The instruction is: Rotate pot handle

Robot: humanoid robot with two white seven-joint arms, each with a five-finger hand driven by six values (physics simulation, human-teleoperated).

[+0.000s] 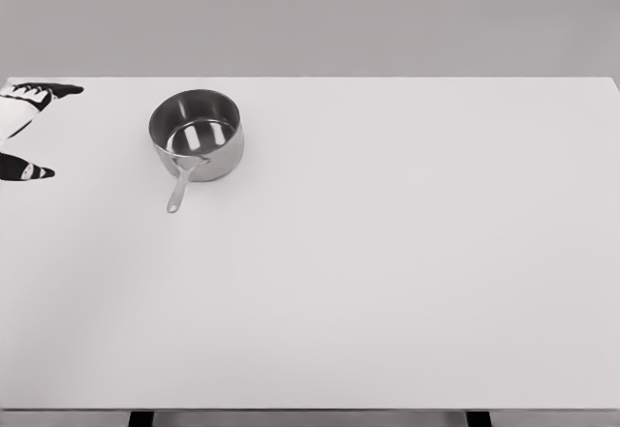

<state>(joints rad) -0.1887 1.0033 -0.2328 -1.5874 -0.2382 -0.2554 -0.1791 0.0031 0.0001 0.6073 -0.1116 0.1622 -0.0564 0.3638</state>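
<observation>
Now, pot: upright, far left of table.
Handle: long axis points toward the viewer, slightly left.
Left hand: at left edge, fingers spread, holding nothing.

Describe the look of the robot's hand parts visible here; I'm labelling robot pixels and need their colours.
Only a sliver shows, at the left edge of the head view: the left hand, cut off by the frame. Its parts are white with black segments, ending in slim dark tips with small pale patches. No cables or markings can be made out. The right arm is out of view.
</observation>
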